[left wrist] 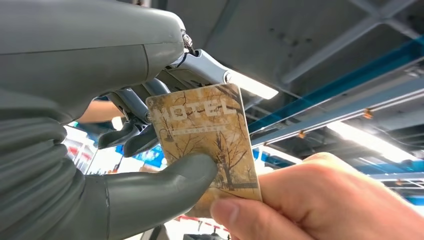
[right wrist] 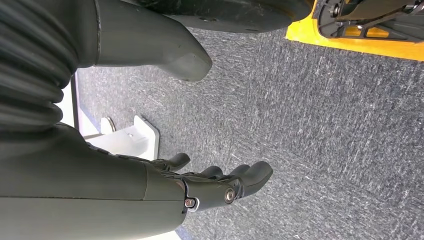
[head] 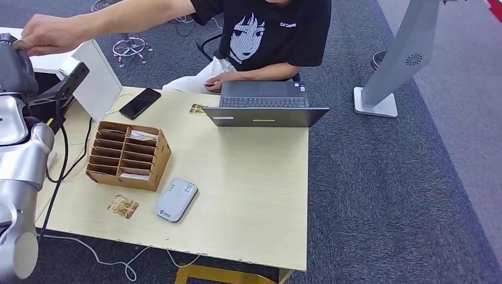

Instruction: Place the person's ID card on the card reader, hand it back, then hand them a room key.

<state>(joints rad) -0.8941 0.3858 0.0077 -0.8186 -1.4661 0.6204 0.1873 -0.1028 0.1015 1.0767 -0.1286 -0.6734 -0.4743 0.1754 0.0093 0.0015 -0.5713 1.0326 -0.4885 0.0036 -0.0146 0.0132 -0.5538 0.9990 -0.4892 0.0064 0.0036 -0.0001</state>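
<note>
In the left wrist view my left hand (left wrist: 150, 125) pinches a brown room key card (left wrist: 210, 135) printed "MOTEL" between thumb and fingers. A person's hand (left wrist: 320, 205) grips the card's other end at the same time. In the head view my left hand (head: 13, 62) is raised at the far left, and the person's outstretched hand (head: 44, 32) meets it at the card (head: 22, 44). The grey card reader (head: 176, 199) lies on the table's near side with nothing on it. My right hand (right wrist: 220, 182) hangs over the carpet, fingers apart and holding nothing.
A wooden card organiser (head: 127, 155) stands left of the reader, with a brown card (head: 123, 206) lying in front of it. Another card (head: 197, 109), a black phone (head: 140, 103) and an open laptop (head: 264, 106) sit towards the seated person. Cables trail along the table's left edge (head: 56, 177).
</note>
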